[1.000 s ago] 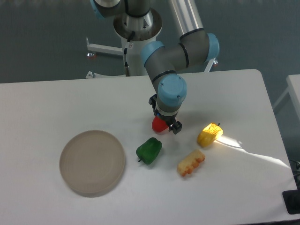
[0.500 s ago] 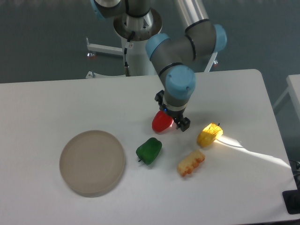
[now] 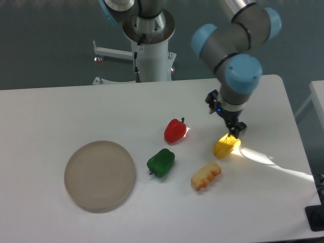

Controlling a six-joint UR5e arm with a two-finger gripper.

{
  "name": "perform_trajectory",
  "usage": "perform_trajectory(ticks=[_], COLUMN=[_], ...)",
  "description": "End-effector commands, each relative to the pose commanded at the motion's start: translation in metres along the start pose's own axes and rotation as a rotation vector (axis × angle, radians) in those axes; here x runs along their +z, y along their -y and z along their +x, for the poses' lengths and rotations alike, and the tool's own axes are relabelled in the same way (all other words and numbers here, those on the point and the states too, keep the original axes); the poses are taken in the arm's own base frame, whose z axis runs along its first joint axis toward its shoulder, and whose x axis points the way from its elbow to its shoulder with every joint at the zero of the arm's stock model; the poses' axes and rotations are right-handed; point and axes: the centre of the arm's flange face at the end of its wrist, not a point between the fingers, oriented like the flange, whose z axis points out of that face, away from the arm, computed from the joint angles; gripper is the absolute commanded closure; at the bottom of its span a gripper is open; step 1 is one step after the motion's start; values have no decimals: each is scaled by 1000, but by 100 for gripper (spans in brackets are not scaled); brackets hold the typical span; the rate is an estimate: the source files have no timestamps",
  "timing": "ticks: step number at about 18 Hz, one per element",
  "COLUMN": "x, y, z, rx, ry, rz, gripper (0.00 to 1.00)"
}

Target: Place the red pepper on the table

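The red pepper (image 3: 174,130), well apart from the end effector (image 3: 227,117), looks glossy, smooth plastic. The worktop (image 3: 61,111) is smooth matt white; the plate (image 3: 99,175) matt beige.

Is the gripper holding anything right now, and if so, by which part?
Nothing is held. The red pepper sits alone on the table, apart from the gripper, which is above the yellow piece with nothing between its fingers.

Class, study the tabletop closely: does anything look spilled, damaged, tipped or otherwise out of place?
Nothing stands out. The glossy red toy pepper, green toy pepper and two yellow-orange ridged pieces lie intact and apart on the white table, beside the empty round beige plate.
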Motion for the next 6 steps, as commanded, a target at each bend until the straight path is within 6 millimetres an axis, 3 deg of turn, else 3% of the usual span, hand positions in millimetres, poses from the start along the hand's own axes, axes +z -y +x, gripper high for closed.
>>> perform_trajectory(ticks=[6], x=[2], y=[-3], z=[-4], rx=[-5], ry=[3], rz=[-1], gripper=[0])
